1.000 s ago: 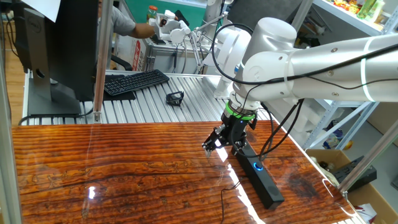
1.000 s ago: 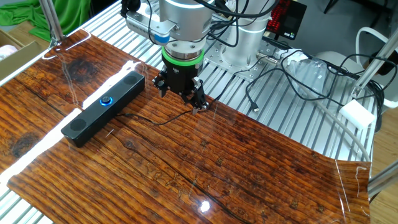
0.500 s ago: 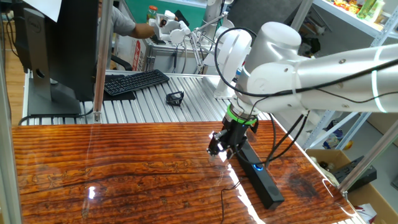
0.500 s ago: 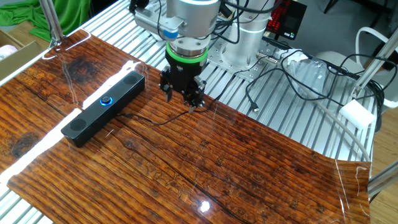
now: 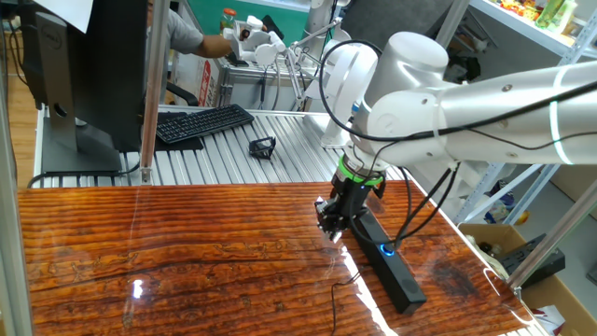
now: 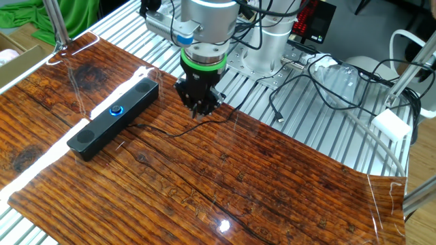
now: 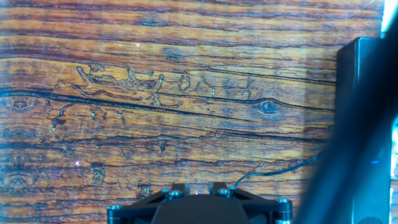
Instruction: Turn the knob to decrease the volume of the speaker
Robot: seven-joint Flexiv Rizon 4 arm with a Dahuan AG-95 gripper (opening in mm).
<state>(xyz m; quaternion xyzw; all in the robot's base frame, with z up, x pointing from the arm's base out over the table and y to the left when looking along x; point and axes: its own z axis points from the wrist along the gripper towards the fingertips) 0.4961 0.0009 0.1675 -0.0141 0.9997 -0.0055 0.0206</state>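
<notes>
While the end effector [image 6: 199, 109] points straight down above the wooden tabletop [image 6: 204, 184], its fingers are drawn nearly together and grip nothing. It hangs beside one end of the speaker [image 6: 112, 119], apart from it. That long black bar lies flat on the tabletop, and the knob [image 6: 117, 109] glows blue on its top face, well clear of the fingers. A thin black cable [image 6: 163, 131] trails across the wood nearby.

A robotics lab — a white jointed robot arm [image 5: 485, 89] over a ribbed aluminium bench [image 5: 233, 149], loose black cables [image 6: 300, 88], cluttered metal shelving [image 5: 536, 19] — a black computer keyboard [image 5: 201, 122].
</notes>
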